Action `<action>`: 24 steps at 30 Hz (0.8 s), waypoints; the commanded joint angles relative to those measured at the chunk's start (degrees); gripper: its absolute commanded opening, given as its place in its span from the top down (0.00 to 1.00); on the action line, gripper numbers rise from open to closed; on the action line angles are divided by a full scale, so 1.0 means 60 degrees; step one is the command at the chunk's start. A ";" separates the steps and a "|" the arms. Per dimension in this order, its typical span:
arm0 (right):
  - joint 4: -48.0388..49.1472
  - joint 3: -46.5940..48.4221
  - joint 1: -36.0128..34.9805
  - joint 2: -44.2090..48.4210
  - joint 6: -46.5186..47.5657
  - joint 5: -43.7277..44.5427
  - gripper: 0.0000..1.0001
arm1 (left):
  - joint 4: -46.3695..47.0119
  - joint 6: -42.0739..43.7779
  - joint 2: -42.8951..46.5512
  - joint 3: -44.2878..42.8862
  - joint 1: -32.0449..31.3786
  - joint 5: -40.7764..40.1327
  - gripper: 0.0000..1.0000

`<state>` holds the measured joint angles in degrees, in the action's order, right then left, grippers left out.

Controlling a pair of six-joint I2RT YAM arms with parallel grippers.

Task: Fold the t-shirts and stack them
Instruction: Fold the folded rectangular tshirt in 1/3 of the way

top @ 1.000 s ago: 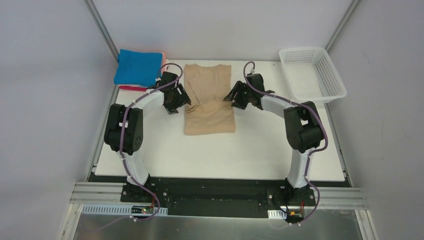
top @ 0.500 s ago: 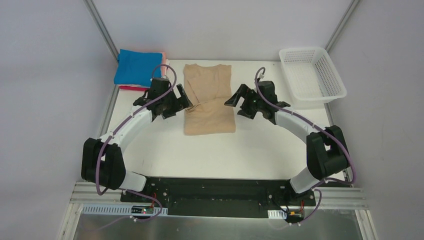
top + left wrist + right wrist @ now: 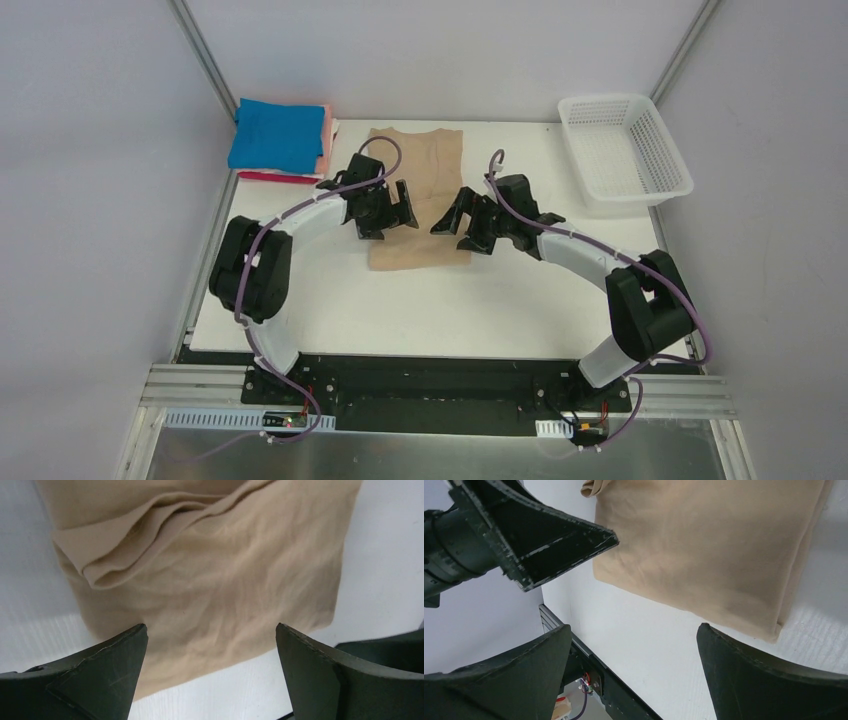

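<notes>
A tan t-shirt [image 3: 420, 152] lies flat mid-table, its sides folded in so it forms a long narrow strip. My left gripper [image 3: 387, 224] hovers open over its left lower part, and my right gripper [image 3: 460, 236] hovers open over its right lower part. Neither holds anything. The left wrist view shows the tan t-shirt [image 3: 215, 575] with a folded sleeve edge, beyond my left gripper [image 3: 211, 630]. In the right wrist view, the t-shirt's [image 3: 714, 545] hem corner lies ahead of my right gripper [image 3: 634, 627]. A folded stack topped by a blue shirt [image 3: 277, 135], with pink [image 3: 325, 145] and red [image 3: 270, 177] edges beneath, sits at the back left.
A white mesh basket [image 3: 620, 101] stands at the back right corner. The white table [image 3: 330, 300] ends at a black rail in front of the arm bases. One of the left gripper's fingers [image 3: 549, 545] shows in the right wrist view, close by.
Both grippers opened wide and moved from the shirt's outer sides inward over its lower half. The shirt stayed where it was.
</notes>
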<state>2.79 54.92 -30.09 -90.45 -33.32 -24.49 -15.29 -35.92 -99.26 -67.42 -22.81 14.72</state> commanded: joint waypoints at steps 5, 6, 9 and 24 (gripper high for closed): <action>0.0006 0.0090 0.0042 -0.0165 0.0316 -0.0028 0.01 | 0.0100 0.0921 -0.1607 -0.2358 0.0354 -0.1610 0.01; -0.0025 0.0085 0.0039 -0.0172 0.0336 0.0034 0.00 | 0.0094 0.0957 -0.1831 -0.2742 0.0468 -0.1899 0.01; -0.0181 0.0057 0.0045 -0.0100 0.0364 0.0193 0.01 | -0.0226 0.1059 -0.2676 -0.3903 0.0812 -0.2394 0.01; -0.0738 -0.1091 0.0217 0.1230 -0.0249 0.2264 0.01 | -0.0894 0.0058 0.1424 0.0271 0.0440 -0.3389 0.01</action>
<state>-0.91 50.22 -29.71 -85.58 -32.62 -15.62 -19.77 -31.53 -101.67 -74.48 -17.10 -1.19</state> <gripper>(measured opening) 0.994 0.990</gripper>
